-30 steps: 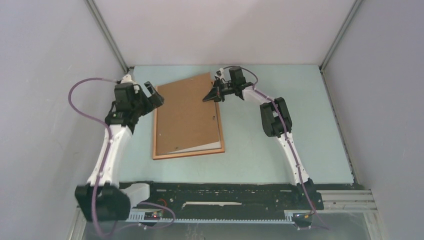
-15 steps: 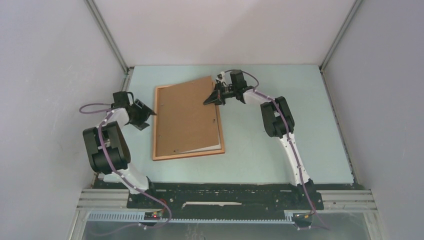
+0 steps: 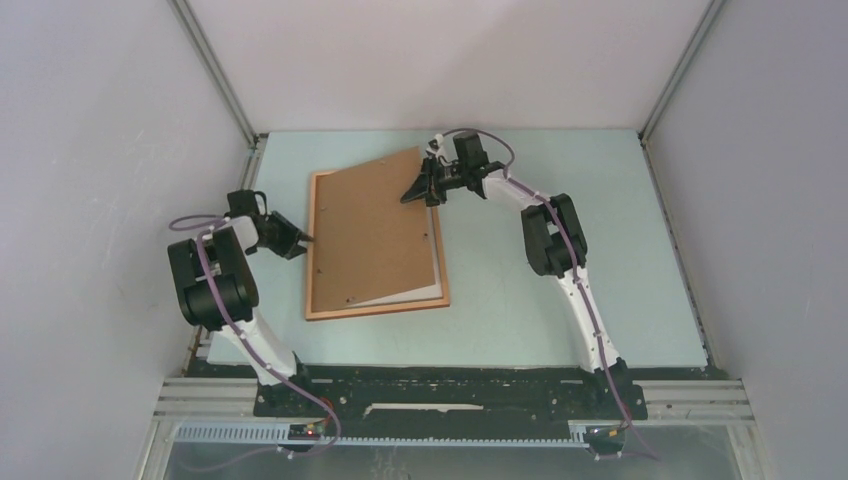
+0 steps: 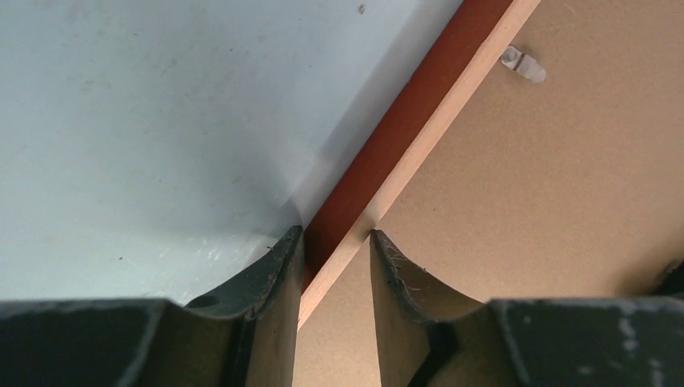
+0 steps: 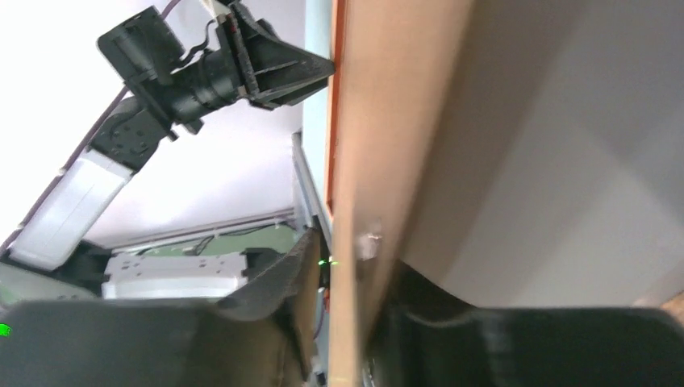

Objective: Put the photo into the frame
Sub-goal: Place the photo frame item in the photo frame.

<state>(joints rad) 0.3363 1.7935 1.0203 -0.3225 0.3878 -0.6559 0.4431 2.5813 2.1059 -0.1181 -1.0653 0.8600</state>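
Note:
The frame (image 3: 375, 311) lies face down on the pale blue table, a thin reddish-brown rectangle. A plain brown backing board (image 3: 375, 225) rests askew on it, its far right corner past the rail. The photo (image 3: 418, 293) shows only as a white strip under the board's near edge. My left gripper (image 3: 302, 240) straddles the frame's left rail (image 4: 403, 121). In the left wrist view my left gripper (image 4: 335, 234) has a tip touching each side of that rail. My right gripper (image 3: 418, 187) sits at the board's far right corner. There my right gripper (image 5: 351, 266) is parted, with the board's edge (image 5: 355, 161) loose between the jaws.
Grey enclosure walls with metal corner posts (image 3: 215, 70) close in the table on three sides. The black mounting rail (image 3: 450, 395) with both arm bases runs along the near edge. Bare tabletop (image 3: 600, 200) lies to the right of the frame.
My left arm folded back and came down onto the frame's left rail, its jaws narrowing around it. My right gripper's jaws parted from the board corner that they were pinching.

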